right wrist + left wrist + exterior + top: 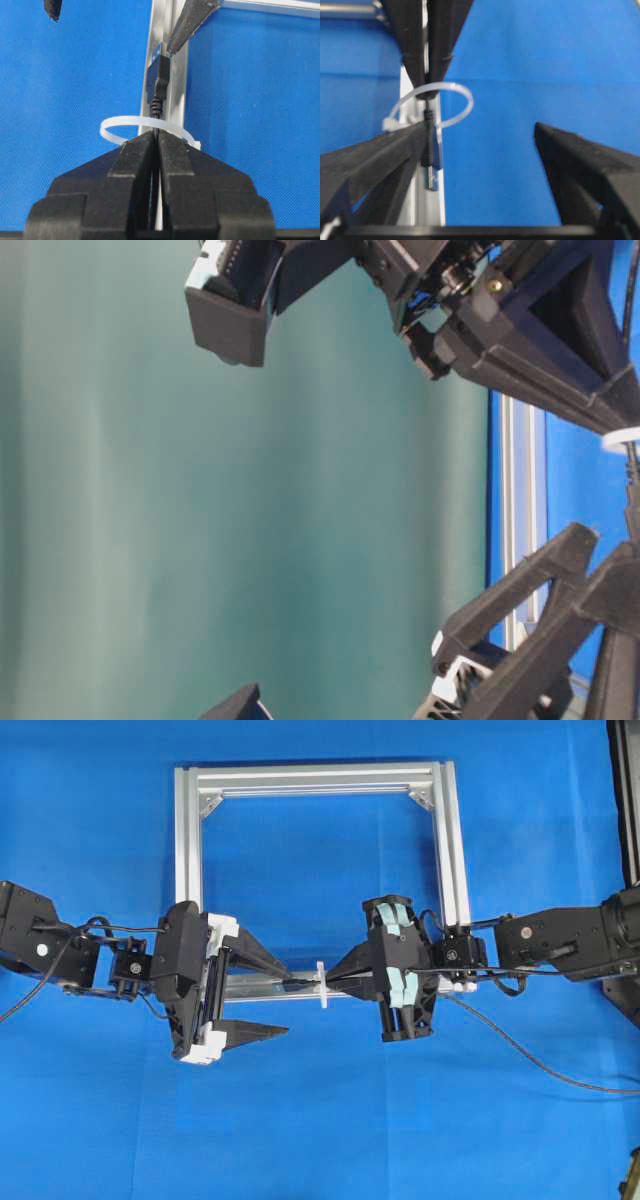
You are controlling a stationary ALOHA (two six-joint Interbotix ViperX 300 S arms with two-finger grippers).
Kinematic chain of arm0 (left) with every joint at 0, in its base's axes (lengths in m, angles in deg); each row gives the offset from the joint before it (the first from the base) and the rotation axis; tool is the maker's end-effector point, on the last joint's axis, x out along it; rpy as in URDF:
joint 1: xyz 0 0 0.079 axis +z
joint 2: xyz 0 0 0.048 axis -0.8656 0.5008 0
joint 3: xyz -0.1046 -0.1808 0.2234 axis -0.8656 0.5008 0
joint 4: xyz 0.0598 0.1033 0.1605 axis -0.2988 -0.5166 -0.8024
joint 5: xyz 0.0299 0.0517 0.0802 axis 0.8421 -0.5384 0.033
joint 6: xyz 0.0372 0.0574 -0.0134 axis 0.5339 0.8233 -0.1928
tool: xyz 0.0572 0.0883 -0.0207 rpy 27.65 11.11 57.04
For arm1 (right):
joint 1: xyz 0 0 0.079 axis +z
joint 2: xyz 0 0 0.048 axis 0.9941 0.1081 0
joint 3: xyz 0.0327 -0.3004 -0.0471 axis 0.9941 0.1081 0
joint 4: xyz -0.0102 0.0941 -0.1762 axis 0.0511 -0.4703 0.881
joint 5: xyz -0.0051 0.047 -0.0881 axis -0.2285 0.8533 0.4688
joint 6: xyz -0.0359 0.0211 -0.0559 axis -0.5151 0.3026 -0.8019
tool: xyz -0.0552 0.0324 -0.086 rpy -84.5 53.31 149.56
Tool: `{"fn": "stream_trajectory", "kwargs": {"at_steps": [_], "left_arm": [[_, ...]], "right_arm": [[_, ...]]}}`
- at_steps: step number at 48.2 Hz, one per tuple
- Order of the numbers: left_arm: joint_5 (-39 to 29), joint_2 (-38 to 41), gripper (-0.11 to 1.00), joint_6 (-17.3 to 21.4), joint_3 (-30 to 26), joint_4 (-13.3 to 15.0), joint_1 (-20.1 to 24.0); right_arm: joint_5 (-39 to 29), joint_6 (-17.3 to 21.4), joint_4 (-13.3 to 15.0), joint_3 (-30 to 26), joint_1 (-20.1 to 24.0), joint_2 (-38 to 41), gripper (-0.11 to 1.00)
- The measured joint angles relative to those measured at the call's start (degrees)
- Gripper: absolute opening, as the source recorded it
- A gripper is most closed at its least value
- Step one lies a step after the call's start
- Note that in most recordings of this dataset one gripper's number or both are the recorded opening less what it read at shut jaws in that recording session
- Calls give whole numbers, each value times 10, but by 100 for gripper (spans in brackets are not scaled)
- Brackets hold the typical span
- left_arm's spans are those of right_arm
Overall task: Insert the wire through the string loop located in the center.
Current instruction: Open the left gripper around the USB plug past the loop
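While the right gripper (157,137) squeezes its two black fingers (130,155) tight on the wire (159,92), the left gripper (270,1000) has its fingers spread wide and holds nothing. The string loop (322,984) stands on the near bar of the silver frame (315,778), in the middle of the blue table (320,1120), between the two grippers. The wire goes through the white loop, and its little plug with the shiny tip (432,172) sticks out on the left side. One left finger (375,155) sits just beside the plug, and I cannot tell if they touch. The other left finger (590,170) is well apart, on the near side.
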Motion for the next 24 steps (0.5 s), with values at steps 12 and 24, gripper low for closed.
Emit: {"fn": "stream_trajectory", "kwargs": {"at_steps": [12, 24], "left_arm": [[-1, 4, 92, 0, 0, 0, 0], [-2, 22, 92, 0, -2, 0, 1]], "right_arm": [[0, 0, 0, 0, 0, -1, -2], [0, 0, 0, 1, 0, 0, -2]]}}
